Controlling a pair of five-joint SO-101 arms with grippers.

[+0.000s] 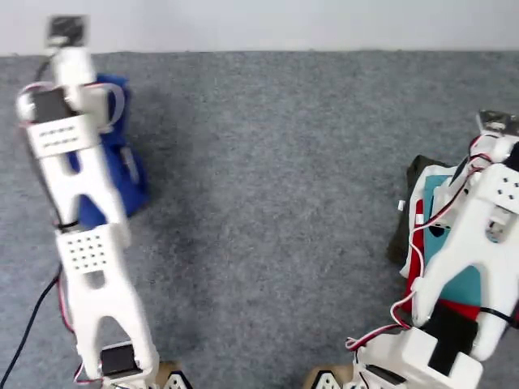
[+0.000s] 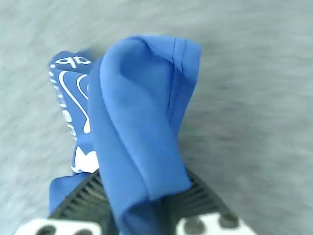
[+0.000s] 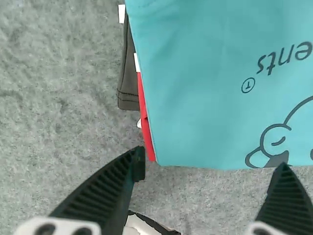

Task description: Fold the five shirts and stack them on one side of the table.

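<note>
A blue shirt with white print hangs bunched over the far left of the grey table. My left gripper is shut on a fold of this blue shirt, which drapes over its black fingers. At the right edge sits a stack of folded shirts, with a teal shirt on top. Beneath the teal shirt show a red shirt and a dark shirt. My right gripper hangs open over the stack's near edge, holding nothing.
The grey felt surface stretches bare between the two arms. A pale wall borders the far edge. Red and white cables run along the right arm, over the stack.
</note>
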